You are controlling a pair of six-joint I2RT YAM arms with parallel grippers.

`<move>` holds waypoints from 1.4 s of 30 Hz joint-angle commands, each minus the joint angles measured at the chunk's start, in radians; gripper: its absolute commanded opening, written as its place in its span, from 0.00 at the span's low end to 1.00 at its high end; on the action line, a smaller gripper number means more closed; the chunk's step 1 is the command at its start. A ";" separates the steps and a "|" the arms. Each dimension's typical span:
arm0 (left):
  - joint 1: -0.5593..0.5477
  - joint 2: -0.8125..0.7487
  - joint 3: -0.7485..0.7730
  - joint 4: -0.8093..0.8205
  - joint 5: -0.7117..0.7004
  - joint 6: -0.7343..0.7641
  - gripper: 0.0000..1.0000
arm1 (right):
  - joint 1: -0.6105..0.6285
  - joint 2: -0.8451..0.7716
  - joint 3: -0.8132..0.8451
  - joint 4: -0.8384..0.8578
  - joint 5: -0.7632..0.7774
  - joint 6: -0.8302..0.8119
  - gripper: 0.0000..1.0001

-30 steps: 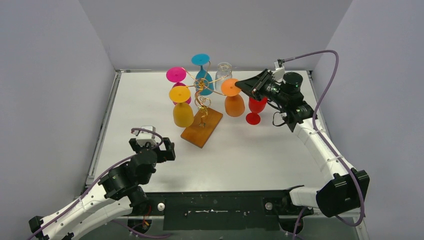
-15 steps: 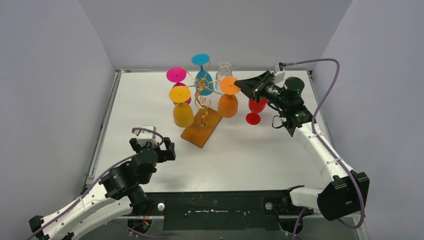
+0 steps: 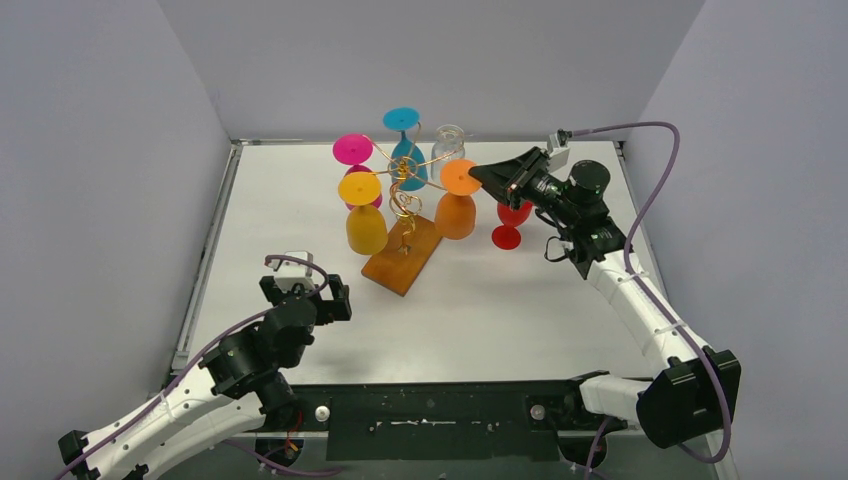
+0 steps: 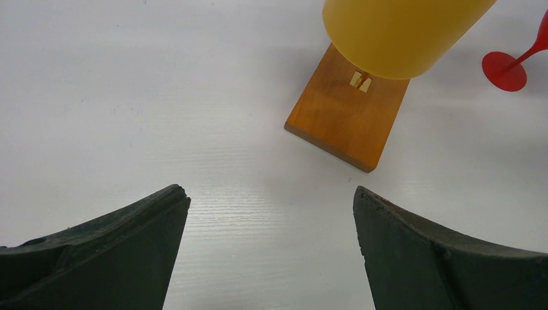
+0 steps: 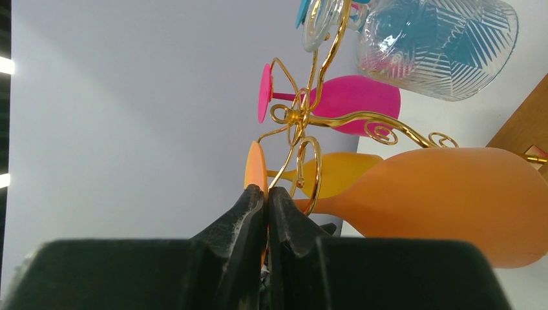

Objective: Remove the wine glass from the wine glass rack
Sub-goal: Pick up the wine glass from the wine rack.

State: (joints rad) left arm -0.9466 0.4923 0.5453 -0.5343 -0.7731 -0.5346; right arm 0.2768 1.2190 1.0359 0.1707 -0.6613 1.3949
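- Orange wine glass [image 3: 456,213]: its bowl has swung in toward the wooden base since a second ago, and the right arm's elbow has shifted outward.
- Right gripper [image 5: 266,190]: pinched tight on the rim of the orange glass's foot. The right wrist view shows this.
- Wine glass rack [image 3: 405,205]: mid-table, gold wire on an orange-brown base. The orange glass is foot-up at its right scroll arm; whether it hangs on the wire cannot be told.
- Left gripper [image 4: 268,194]: jaws wide apart and empty, low over the table [image 3: 520,300]. Its wrist view shows the base's near end.
- Surface and room: white table, grey walls [image 3: 430,60] on three sides.
- Count: six glasses.
  - Five are foot-up about the rack: pink glass [image 3: 352,150], teal glass [image 3: 402,118], clear glass [image 3: 447,140], yellow glass [image 3: 365,228] and the orange one.
  - One red glass [image 3: 513,213] stands upright on the table, right of the rack.
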 commanded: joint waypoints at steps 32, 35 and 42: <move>0.026 0.020 0.003 0.049 0.026 0.021 0.97 | 0.093 0.093 0.200 -0.066 0.227 -0.065 0.00; 0.026 0.024 0.002 0.049 0.026 0.022 0.97 | 0.093 0.084 0.190 -0.060 0.254 -0.053 0.00; 0.028 0.025 0.004 0.049 0.026 0.023 0.97 | 0.093 0.065 0.118 -0.005 0.284 0.007 0.00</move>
State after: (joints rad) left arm -0.9257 0.5140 0.5449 -0.5331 -0.7547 -0.5293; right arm 0.3737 1.3281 1.1931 0.0666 -0.4305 1.3548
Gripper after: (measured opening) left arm 0.974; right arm 0.062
